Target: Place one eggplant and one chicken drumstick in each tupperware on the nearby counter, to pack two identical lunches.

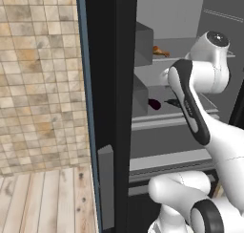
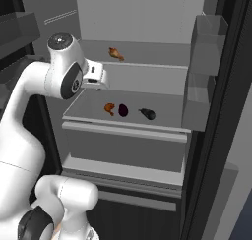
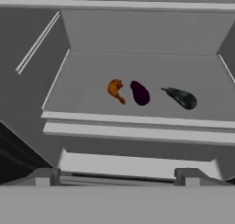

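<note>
Inside the open fridge, the middle shelf carries an orange chicken drumstick, a dark purple eggplant and a dark green eggplant, side by side. The same three are seen as drumstick, purple eggplant and green eggplant. A second drumstick lies on the shelf above. My gripper hangs in front of and above the middle shelf, fingers wide apart, open and holding nothing. The tupperware and the counter are out of view.
The fridge door stands open on the right, with grey door bins jutting beside the shelves. A closed grey drawer sits under the middle shelf. A tan tiled wall and a wooden floor lie to the left.
</note>
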